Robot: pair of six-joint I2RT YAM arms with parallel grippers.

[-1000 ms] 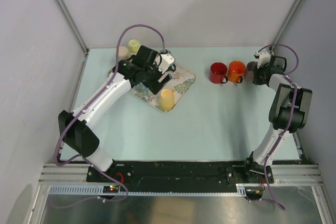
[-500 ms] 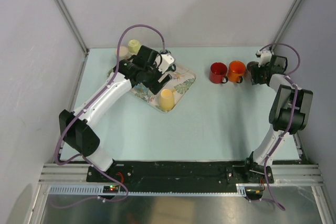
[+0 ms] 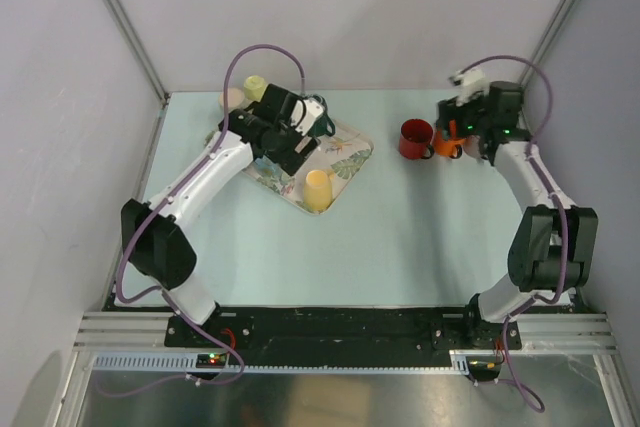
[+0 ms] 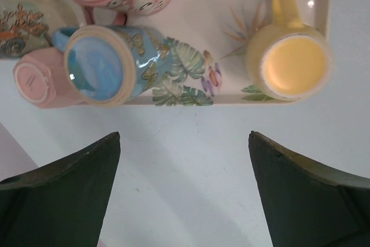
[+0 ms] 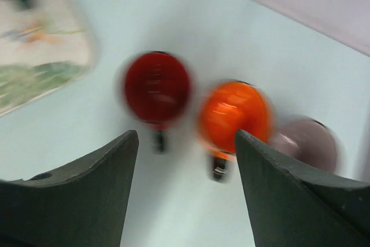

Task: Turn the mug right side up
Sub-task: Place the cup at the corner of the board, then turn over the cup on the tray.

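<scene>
Over the tray's (image 4: 202,4) near rim, our left gripper (image 4: 184,143) hangs released, jaws wide with nothing between them. Just beyond it, at the tray's corner, the yellow mug (image 4: 288,65) seems to stand mouth down, handle on the far side; we take it for the one to turn. We should come in low, pinch its wall clear of the handle, lift, then roll. Well off the tray, our right gripper (image 5: 186,137) is also released, above the red mug (image 5: 157,88) and orange mug (image 5: 234,114).

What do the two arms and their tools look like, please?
The left arm and right arm have white links, black joints and a looping purple cable each. The left tool and right tool each end in two dark, wedge-shaped fingers.
</scene>
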